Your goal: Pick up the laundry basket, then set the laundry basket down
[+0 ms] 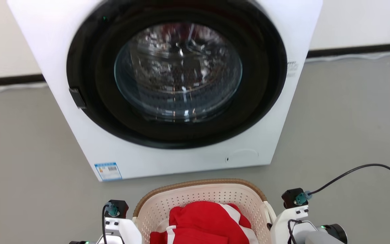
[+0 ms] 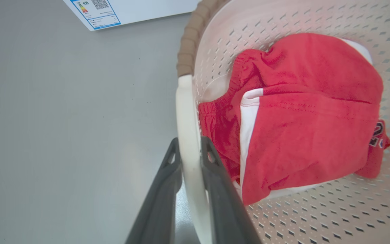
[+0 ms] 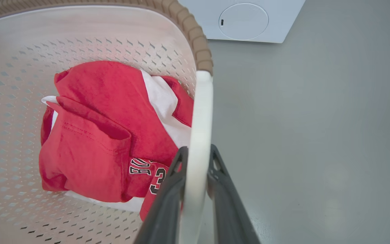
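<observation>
Left gripper point(image 2: 190, 142), right gripper point(image 3: 198, 149) — each clamps a laundry basket point(image 1: 201, 195) handle.

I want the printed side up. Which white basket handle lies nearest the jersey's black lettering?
The handle in the right gripper: the lettering lies beside it. By the left gripper lies plain red cloth.

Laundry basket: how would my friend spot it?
Find the big white washer with the round dark door. Just in front of it is the laundry basket, cream with little holes. Only it has a brown woven rim and red clothes inside.
</observation>
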